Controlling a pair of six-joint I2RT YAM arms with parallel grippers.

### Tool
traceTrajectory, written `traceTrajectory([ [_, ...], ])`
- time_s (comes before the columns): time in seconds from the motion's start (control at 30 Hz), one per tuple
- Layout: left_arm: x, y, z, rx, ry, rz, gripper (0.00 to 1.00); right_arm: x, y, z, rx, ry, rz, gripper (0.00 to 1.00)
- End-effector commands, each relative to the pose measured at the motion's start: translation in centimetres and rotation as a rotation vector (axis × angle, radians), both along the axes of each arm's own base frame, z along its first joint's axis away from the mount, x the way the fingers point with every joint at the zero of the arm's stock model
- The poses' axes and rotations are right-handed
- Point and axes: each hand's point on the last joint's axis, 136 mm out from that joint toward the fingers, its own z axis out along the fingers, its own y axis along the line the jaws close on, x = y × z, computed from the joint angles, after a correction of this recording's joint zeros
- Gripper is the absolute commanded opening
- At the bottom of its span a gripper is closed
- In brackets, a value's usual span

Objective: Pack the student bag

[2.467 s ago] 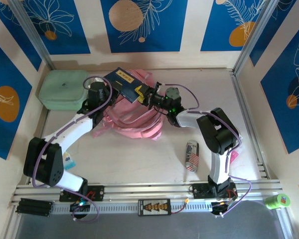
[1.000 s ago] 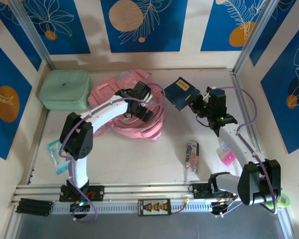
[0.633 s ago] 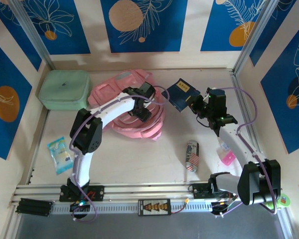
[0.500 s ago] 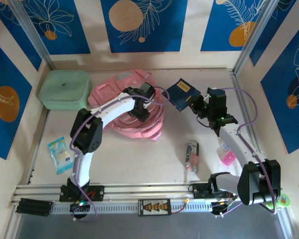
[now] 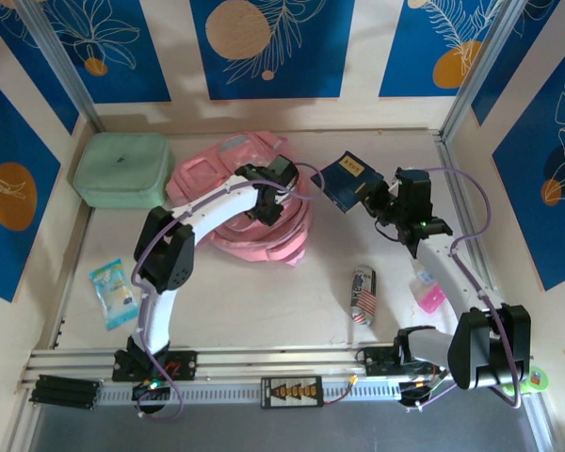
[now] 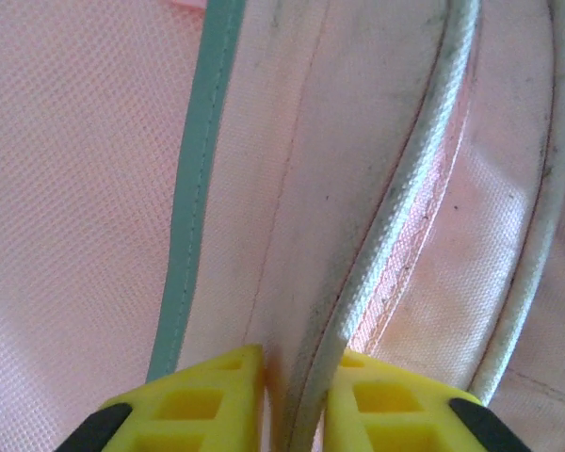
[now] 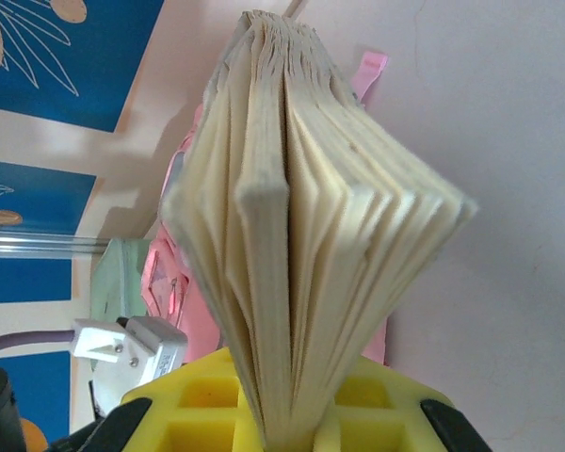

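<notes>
Top view. Student bag [image 5: 207, 174] lies flat at the far middle of the table, straps bunched along its near edge. Left gripper [image 5: 268, 202] is down on the bag's right half. Right gripper [image 5: 369, 196] is just right of the bag, clamped on a dark blue book [image 5: 348, 179] held clear of the table beside the bag's right edge. Mint green case [image 5: 122, 169] just left of the bag. Can [image 5: 363, 294] lies near-right of the bag, well apart from it. Small packet [image 5: 113, 292] near-left of the bag.

Left wrist. Yellow fingers [image 6: 207, 400] are drawn narrow, with a fold of the student bag [image 6: 94, 141] pinched between them at the left gripper [image 6: 294, 395]. White piping [image 6: 405, 217] runs up from the pinch. A teal strip [image 6: 198, 179] lies left of it on the pink mesh.

Right wrist. Right gripper [image 7: 287, 414] grips the book [image 7: 301, 217] by its lower edge, pages fanned open above. Student bag [image 7: 174, 273] shows behind the book, case [image 7: 113, 273] beyond it.
</notes>
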Motion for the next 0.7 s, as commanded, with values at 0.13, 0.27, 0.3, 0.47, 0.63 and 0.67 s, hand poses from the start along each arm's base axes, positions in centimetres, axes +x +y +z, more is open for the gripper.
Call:
traceTrajectory([
  [0.13, 1.9, -0.2, 7.5, -0.121, -0.19, 0.045, 0.0, -0.7, -2.3, 1.0, -0.041, -0.044, -0.06, 0.0],
  [0.27, 2.8, -0.4, 11.9, -0.209, -0.308, 0.074, 0.0, -1.2, -1.9, 2.1, -0.06, -0.11, 0.002, 0.0],
  [0.3, 3.0, -0.3, 13.1, -0.232, -0.347, 0.084, 0.0, -1.3, -1.5, 2.7, -0.066, -0.146, 0.031, 0.0],
  [0.47, 5.0, 0.5, 18.8, -0.355, -0.529, 0.163, 0.0, -2.1, -0.4, 2.5, -0.056, -0.155, 0.09, 0.0],
  [0.63, 6.2, 0.1, 20.9, -0.438, -0.575, 0.169, 0.0, -2.9, 2.6, 1.0, -0.01, -0.102, 0.184, 0.0],
  [0.67, 6.3, 0.0, 21.1, -0.449, -0.572, 0.166, 0.0, -3.0, 3.4, 1.0, 0.004, -0.103, 0.206, 0.0],
])
